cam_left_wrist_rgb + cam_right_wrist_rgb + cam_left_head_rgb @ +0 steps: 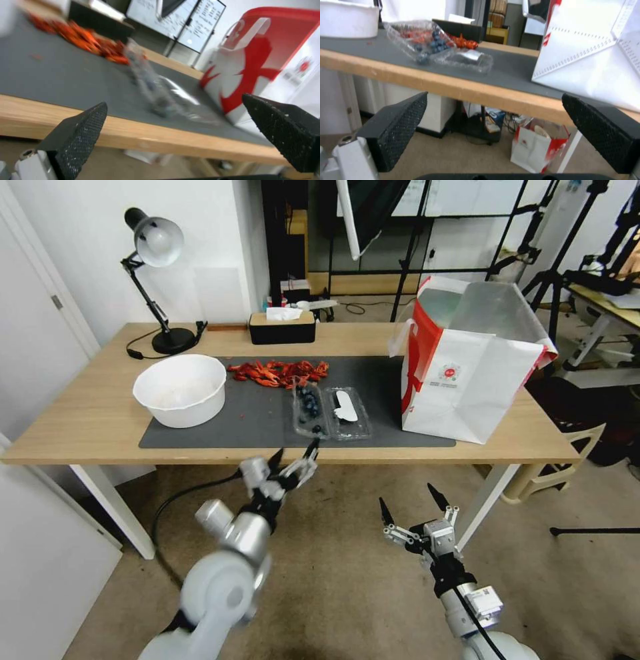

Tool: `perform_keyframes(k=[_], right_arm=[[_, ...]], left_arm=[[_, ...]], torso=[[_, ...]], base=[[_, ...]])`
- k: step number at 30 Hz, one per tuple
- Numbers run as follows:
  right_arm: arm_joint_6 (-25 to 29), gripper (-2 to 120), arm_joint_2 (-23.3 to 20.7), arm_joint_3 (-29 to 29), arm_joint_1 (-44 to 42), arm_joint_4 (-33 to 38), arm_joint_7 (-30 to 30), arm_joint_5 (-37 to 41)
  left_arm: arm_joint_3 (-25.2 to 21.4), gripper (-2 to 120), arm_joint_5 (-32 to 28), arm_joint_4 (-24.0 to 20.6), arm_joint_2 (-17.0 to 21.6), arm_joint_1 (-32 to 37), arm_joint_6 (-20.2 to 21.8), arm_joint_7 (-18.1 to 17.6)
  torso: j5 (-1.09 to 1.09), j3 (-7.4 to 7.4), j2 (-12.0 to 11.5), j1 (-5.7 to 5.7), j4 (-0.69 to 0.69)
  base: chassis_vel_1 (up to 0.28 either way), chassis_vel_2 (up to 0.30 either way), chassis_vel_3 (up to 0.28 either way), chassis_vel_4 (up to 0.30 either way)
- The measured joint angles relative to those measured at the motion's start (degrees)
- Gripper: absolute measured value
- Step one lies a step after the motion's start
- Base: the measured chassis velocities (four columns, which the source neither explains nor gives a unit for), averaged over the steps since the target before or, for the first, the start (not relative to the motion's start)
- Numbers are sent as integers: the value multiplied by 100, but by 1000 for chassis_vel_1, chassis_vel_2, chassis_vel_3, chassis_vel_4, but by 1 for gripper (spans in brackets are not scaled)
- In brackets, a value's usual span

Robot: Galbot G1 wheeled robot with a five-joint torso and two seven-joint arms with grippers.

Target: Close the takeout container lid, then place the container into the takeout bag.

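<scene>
The takeout container [309, 410] lies open on the dark mat, blueberries in its left half. Its lid [348, 411], with a white label, lies flat to the right of that half. The same container [430, 45] and lid [466, 58] show in the right wrist view, and the container [156, 87] is blurred in the left wrist view. The takeout bag [470, 363] stands upright and open at the table's right [260, 62] [586, 47]. My left gripper [293, 450] is open just below the table's front edge, near the container. My right gripper [410, 500] hangs open lower, in front of the table.
A white bowl [181, 388] sits on the left of the mat [260, 413]. Red crayfish [280, 372] lie piled behind the container. A desk lamp [157, 280] and a black tissue box [282, 327] stand at the back. A small bag [536, 147] sits under the table.
</scene>
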Motion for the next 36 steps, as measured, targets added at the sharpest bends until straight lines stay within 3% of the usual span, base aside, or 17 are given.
perform_keyframes(k=[1,5,6,8,17,27,30,33,34,36], right_arm=[[0,100,0,0,0,0,0,0],[171,100,-18,48,-42,58,-20,186],[171,100,-18,48,-42,58,-20,186],[287,100,-40,110,-77,62,-23,272],[674,100,-70,324,-149,-58,-9,344],[672,100,-40,332,-179,-10,-23,350],[515,100,-56,242,-183,42,-36,664],[-137,100,-136,-29,-132,281,7,1892],[-137,100,-136,-29,-132,281,7,1892],[-860,100,-172,-226,86,596,258,3286]], left_arm=[[0,100,0,0,0,0,0,0],[-345,100,959,147,-24,631,-793,199],[-345,100,959,147,-24,631,-793,199],[-600,100,1593,338,-64,828,-1311,276],[-1119,100,2113,841,-228,1288,-2243,306],[-1064,100,2248,946,-320,1320,-2380,301],[-1094,100,2258,930,-308,1329,-2379,317],[-1224,100,2245,814,-267,1397,-2290,390],[-1224,100,2245,814,-267,1397,-2290,390],[-1295,100,2167,672,-153,1418,-1977,460]], torso=[[0,0,0,0,0],[1,0,0,0,-1],[1,0,0,0,-1],[0,0,-1,0,0],[1,0,-1,0,0],[1,1,-1,0,0],[0,1,-1,0,-1],[0,1,-1,0,-1],[0,1,-1,0,-1],[1,1,-1,0,2]], base=[[0,0,0,0],[0,0,0,0],[0,0,0,0],[0,0,0,0],[0,0,0,0],[0,0,0,0],[0,0,0,0],[0,0,0,0],[0,0,0,0],[0,0,0,0]])
